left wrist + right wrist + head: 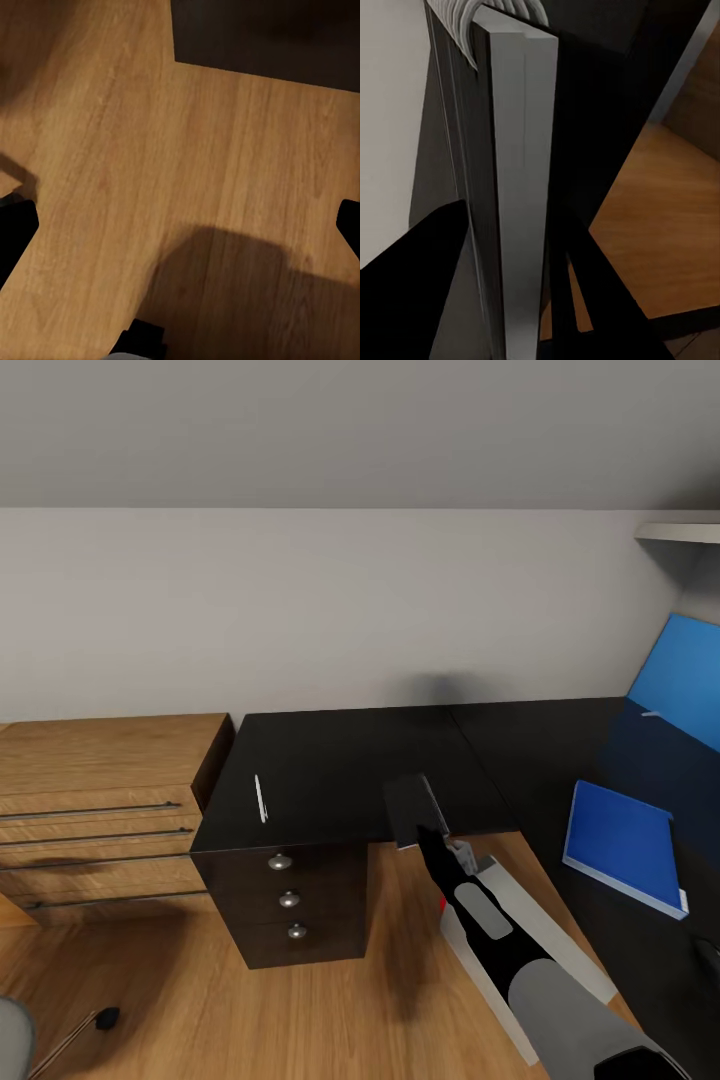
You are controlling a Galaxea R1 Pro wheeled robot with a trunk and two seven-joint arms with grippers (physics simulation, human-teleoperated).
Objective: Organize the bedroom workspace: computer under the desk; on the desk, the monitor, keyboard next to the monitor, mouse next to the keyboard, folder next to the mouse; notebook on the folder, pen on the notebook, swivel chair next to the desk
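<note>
My right gripper (pixel 427 832) is shut on a dark spiral-bound notebook (pixel 413 807), held over the front edge of the black desk (pixel 340 760). In the right wrist view the notebook (pixel 514 187) stands on edge between the two black fingers (pixel 427 285), its wire rings at the far end. A thin white pen (pixel 259 798) lies on the desk's left part. The blue folder (pixel 622 842) lies flat on the desk's right wing, in front of the monitor's blue screen (pixel 680 680). My left gripper (pixel 180 225) is open above the wooden floor (pixel 150 150).
A wooden dresser (pixel 100 800) stands against the desk's left side. Three knobbed desk drawers (pixel 289 900) sit below the pen. A grey chair part (pixel 10 1035) and a caster (pixel 106 1018) show at the lower left. A shelf (pixel 680 530) hangs at upper right.
</note>
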